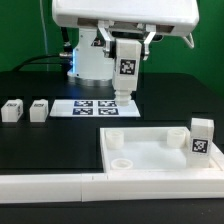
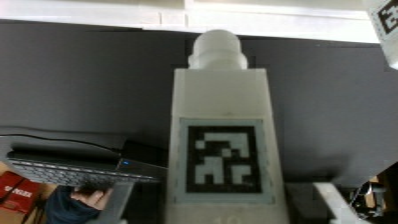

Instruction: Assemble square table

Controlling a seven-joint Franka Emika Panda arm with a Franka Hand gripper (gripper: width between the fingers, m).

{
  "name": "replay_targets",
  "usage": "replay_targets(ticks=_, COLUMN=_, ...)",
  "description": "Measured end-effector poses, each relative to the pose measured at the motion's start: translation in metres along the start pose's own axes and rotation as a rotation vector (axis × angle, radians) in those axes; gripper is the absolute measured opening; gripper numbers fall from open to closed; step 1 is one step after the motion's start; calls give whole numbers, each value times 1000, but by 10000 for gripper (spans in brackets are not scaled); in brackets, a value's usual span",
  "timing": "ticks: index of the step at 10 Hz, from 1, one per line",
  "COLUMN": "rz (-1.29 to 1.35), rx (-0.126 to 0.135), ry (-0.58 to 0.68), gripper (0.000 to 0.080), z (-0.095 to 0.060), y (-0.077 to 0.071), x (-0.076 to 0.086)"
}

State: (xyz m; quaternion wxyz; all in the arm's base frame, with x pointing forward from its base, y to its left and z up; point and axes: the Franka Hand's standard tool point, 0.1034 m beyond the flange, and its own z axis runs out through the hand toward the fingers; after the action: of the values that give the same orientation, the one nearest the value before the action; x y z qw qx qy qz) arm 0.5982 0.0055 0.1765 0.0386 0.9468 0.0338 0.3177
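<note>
My gripper is shut on a white leg block and holds it upright in the air above the marker board. The block's tag faces the camera and its round peg points down. In the wrist view the same leg block fills the middle between my fingers. The white square table top lies at the front right, with open round corner sockets. One leg block stands in its right corner. Two more leg blocks lie at the exterior view's left.
A long white bar-shaped wall runs along the front edge below the table top. The robot base stands behind the marker board. The table surface is black.
</note>
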Motion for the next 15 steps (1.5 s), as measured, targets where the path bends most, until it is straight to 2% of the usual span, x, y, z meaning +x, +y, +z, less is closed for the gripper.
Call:
replay_targets(ticks=1, rz=-17, rx=-11, ry=-16, gripper=291, z=11, y=11, x=-5)
replay_targets(ticks=2, rz=-12, rx=-11, ry=-26, gripper=291, z=21, y=15, x=-5)
replay_targets(ticks=5, rz=-24, rx=7, ry=-31, gripper=291, z=47, y=-12, x=-22)
replay_targets(ticks=7, rz=-26, rx=4, ry=-40, gripper=291, z=59, y=-19, x=-34)
replay_targets(ticks=9, rz=-24, rx=-5, ry=-42, gripper=291, z=62, y=-12, x=-34)
replay_targets(ticks=11, rz=-29, rx=-5, ry=-51, gripper=291, z=69, y=-14, x=-39)
replay_targets(ticks=15, rz=-21, rx=-13, ry=-36, gripper=291, z=75, y=-12, x=-34)
